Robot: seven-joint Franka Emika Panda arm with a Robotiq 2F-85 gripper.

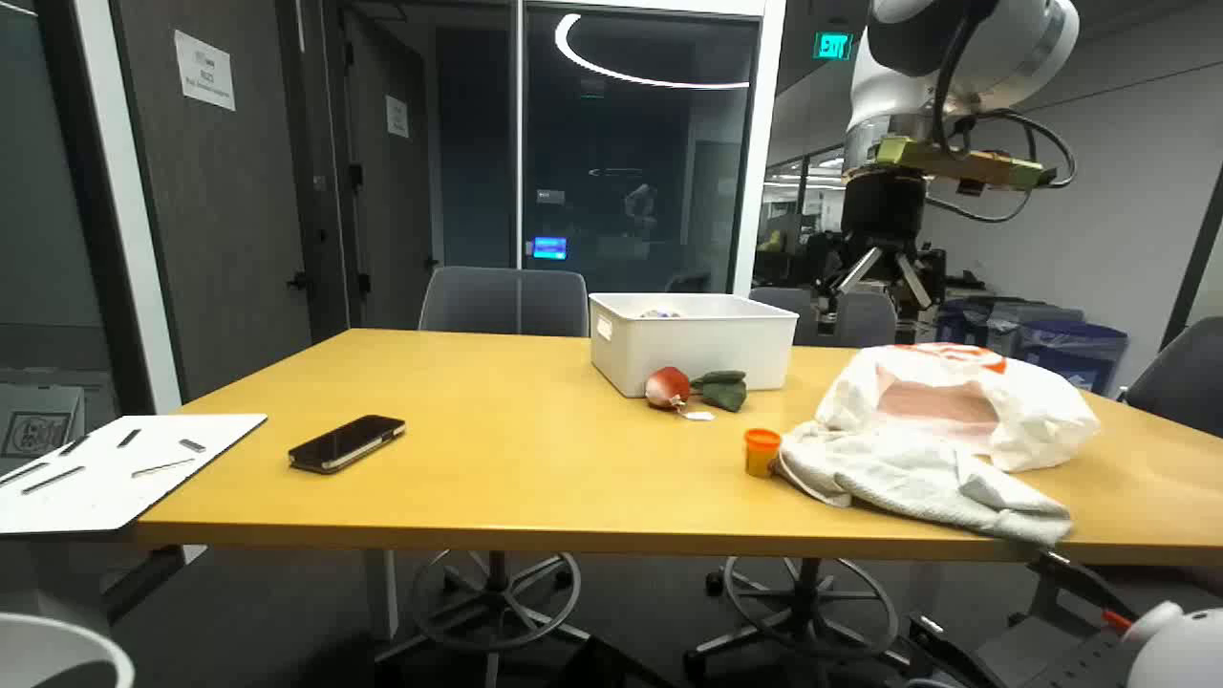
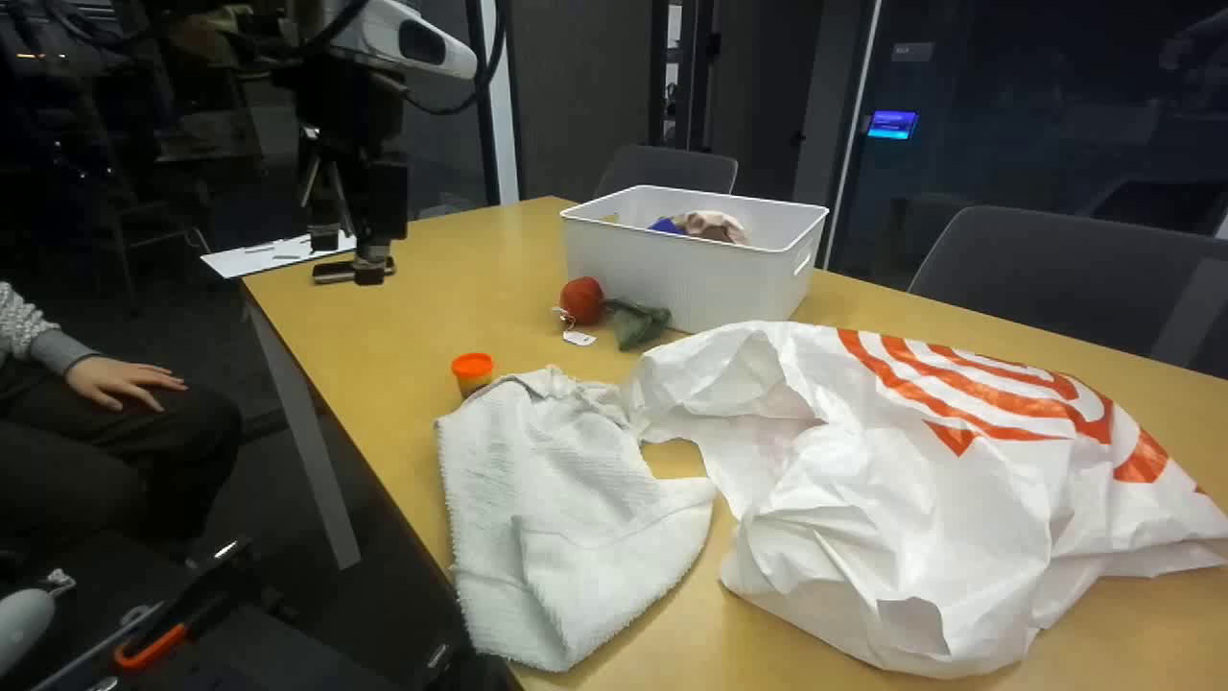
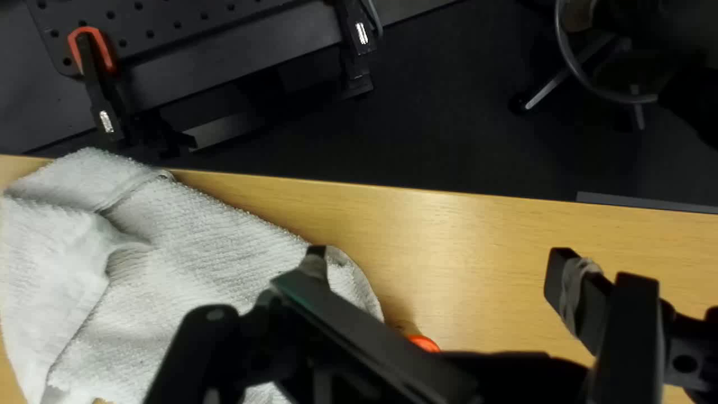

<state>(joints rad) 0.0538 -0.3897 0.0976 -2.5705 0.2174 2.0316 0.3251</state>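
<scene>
My gripper (image 1: pixel 874 320) hangs above the table with its fingers spread wide and nothing between them. In the wrist view the gripper (image 3: pixel 440 261) shows bare wood in its gap. Part of an orange lid (image 3: pixel 423 343) peeks out past one finger, which hides the rest of the small amber jar (image 1: pixel 762 463). A crumpled white towel (image 3: pixel 196 269) lies under that same finger in the picture, apart from it in height. Beside the towel rests a white plastic bag with red markings (image 2: pixel 911 537). A round red item (image 2: pixel 581 299) with a tag and a dark green item (image 2: pixel 635 322) sit by a white bin (image 2: pixel 672 274).
The white bin (image 1: pixel 697 349) holds several things, partly hidden by its walls. A phone (image 1: pixel 347 442) and a white board with dark strips (image 1: pixel 191 478) lie toward the table's far end. Chairs (image 1: pixel 502 301) stand around. A person's hand (image 2: pixel 115 379) is near the table edge.
</scene>
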